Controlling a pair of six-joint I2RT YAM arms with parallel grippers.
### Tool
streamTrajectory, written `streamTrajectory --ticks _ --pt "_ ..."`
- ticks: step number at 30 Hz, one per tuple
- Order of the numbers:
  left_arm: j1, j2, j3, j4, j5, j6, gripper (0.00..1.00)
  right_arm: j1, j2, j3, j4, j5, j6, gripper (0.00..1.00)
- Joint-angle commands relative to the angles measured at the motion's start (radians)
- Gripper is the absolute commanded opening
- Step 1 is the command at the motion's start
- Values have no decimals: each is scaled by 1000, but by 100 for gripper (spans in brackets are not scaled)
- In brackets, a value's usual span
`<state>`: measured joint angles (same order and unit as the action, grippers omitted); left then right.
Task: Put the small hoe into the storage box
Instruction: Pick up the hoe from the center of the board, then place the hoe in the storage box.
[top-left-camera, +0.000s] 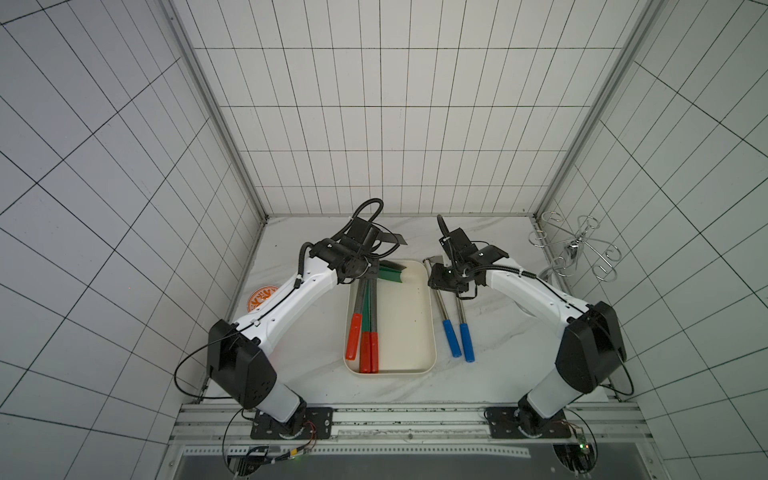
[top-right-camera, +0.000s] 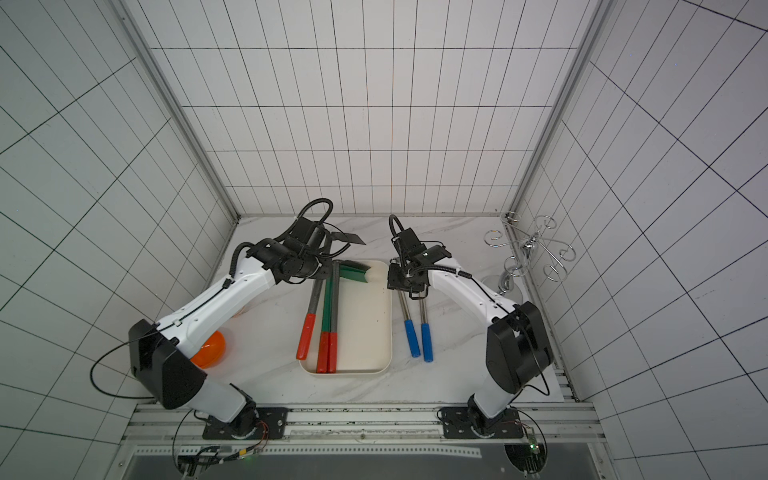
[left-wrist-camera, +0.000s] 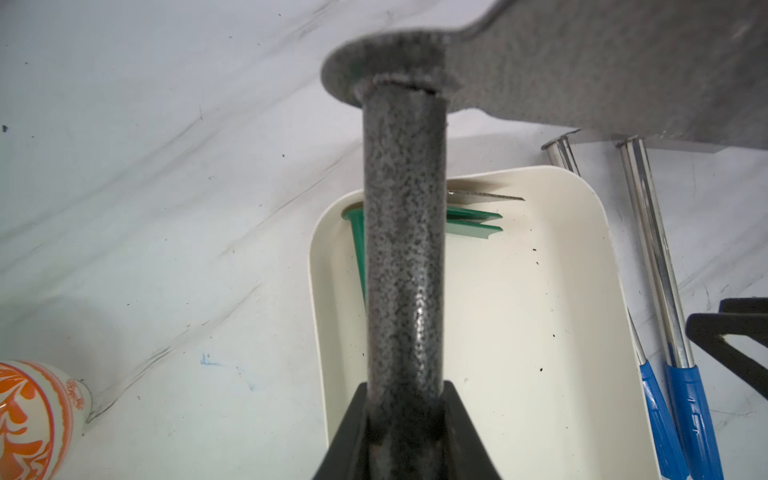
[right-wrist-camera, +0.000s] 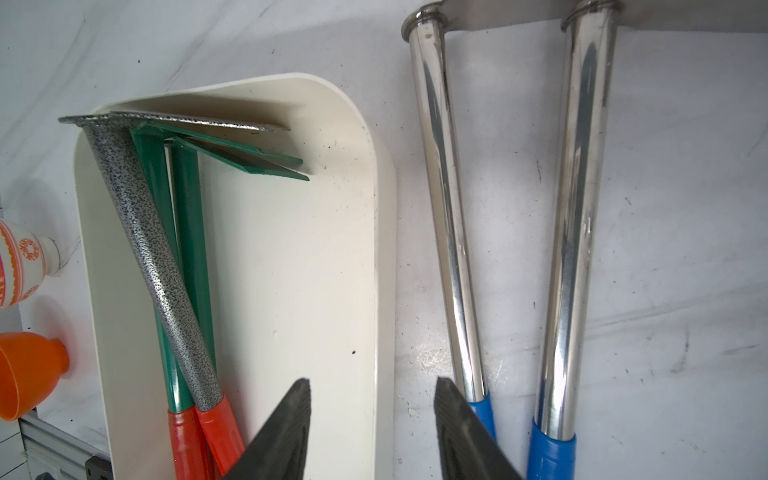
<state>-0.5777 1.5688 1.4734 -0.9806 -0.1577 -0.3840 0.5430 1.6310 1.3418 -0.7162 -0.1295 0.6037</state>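
Gripping speckled small hoe (left-wrist-camera: 403, 270) by the shaft with left pincer (left-wrist-camera: 405, 388) above storage box (left-wrist-camera: 540, 332) of green hoes (right-wrist-camera: 187, 232); hovering right pincer (right-wrist-camera: 372, 390) wide, empty.

the small hoe (top-left-camera: 356, 311), speckled grey with red grip, was held over the nine-o'clock rim of the cream storage box (top-left-camera: 409, 328), head toward twelve.

Speckled rough grey metal hoe shaft (left-wrist-camera: 403, 257), smooth cream plastic storage box (left-wrist-camera: 540, 332), mirror-polished chrome shafts (right-wrist-camera: 446, 208)
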Motion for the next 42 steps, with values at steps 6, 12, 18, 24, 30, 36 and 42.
streamTrajectory --ticks 6,12,18,24,30,36,42 --pt "-94 137 79 -4 -82 -52 0 -9 -36 -61 -7 13 11 50" --pt "-109 220 109 -10 -104 -63 0 -12 -39 -69 -6 13 7 50" --pt "-111 275 123 -19 -129 -96 0 -18 -40 -78 -4 11 5 50" --pt "-117 303 145 -50 -154 -113 0 -21 -40 -82 -2 7 4 50" --pt "-128 288 146 -82 -173 -128 0 -22 -40 -89 1 2 1 50" --pt "-140 250 119 -102 -187 -155 0 -23 -42 -95 6 -2 2 50" --pt "-139 250 123 -134 -205 -186 0 -23 -42 -99 9 -5 -1 50"
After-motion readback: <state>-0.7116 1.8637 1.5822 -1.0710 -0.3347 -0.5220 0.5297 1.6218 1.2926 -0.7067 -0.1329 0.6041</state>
